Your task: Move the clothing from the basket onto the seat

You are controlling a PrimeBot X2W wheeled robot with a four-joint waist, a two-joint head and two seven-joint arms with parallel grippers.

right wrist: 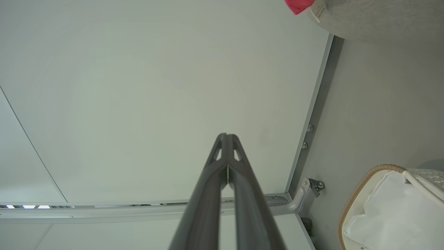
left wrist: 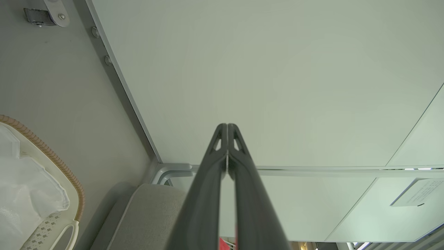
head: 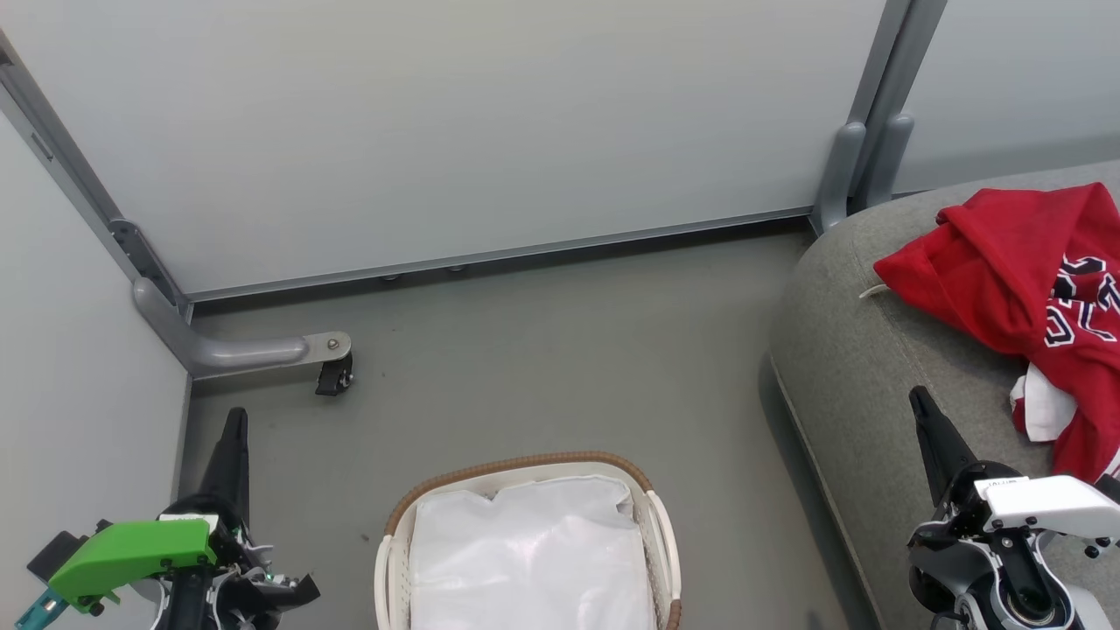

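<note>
Heaped on the grey seat (head: 875, 367) at the right of the head view: the red clothing (head: 1006, 262), block lettering up. On the floor (head: 569, 350) at bottom centre, well apart from it: the basket (head: 525, 462) (white liner (head: 534, 551) inside). Left hand (left wrist: 227, 126) with fingers pressed together, gripping nothing. Right hand (right wrist: 227, 135) likewise together and empty, near the seat's edge.
</note>
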